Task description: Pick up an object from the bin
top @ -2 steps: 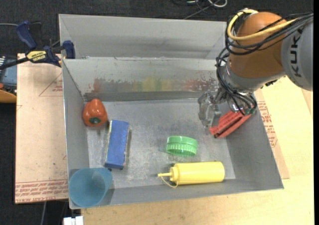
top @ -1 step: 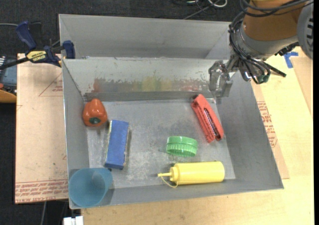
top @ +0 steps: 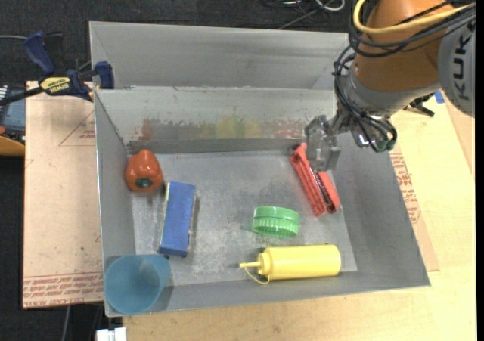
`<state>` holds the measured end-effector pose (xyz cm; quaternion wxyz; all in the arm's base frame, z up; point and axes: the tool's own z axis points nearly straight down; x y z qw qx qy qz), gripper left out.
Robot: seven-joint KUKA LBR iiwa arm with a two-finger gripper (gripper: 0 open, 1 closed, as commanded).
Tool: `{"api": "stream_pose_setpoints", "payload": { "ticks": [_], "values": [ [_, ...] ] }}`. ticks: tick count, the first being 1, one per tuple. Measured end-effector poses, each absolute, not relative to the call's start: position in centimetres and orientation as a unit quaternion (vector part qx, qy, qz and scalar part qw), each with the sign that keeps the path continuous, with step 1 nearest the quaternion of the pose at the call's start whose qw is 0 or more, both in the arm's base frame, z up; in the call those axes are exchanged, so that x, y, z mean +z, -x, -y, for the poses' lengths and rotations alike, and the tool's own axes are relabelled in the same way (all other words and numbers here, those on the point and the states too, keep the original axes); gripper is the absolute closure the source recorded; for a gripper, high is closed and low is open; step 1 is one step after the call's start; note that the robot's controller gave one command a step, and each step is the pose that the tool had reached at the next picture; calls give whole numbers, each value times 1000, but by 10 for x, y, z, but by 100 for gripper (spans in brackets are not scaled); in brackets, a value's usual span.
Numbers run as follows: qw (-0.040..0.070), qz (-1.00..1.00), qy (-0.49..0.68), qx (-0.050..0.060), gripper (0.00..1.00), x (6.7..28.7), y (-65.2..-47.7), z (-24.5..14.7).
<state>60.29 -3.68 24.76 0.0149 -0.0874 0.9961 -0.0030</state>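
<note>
In the left near corner of the grey bin (top: 227,181) a blue cup (top: 136,283) stands with its mouth up. A bit further back, close to the left wall, sits a small orange toy pepper (top: 143,172). Just beside it lies a flat blue block (top: 178,218), with its long side pointing front to back. In the middle there is a round green lid (top: 275,221). In front of that, a yellow squeeze bottle (top: 299,262) lies on its side with its tip to the left. More to the right lies a long red thing like a brush (top: 318,184), a little slanted, near the right wall. The gripper (top: 324,152) is down in the bin, right at the back end of this red brush. I cannot tell if the pincer is open or closed, or if it has the brush yet. The arm's big orange cover (top: 397,29) hangs above it on the right. I think this is the grabbing step, and nothing looks lifted up so far. Next it would need a good tight pinch across the thin brush and then a straight lift. Held at one end, the long brush may tip or slip. The bin floor is bare grey metal with some scratches, so things could slide on it. The walls lean outward. The brush has free floor around it, and the green lid is near but not touching.
</note>
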Motion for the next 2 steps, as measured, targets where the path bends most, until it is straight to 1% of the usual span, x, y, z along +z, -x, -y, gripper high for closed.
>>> {"api": "stream_pose_setpoints", "payload": {
  "ticks": [1, 2],
  "values": [
    [6, -992, 125, 0, 100, 223, -580, 19],
    [9, -988, 157, 0, 100, 202, -610, -11]
  ]
}}
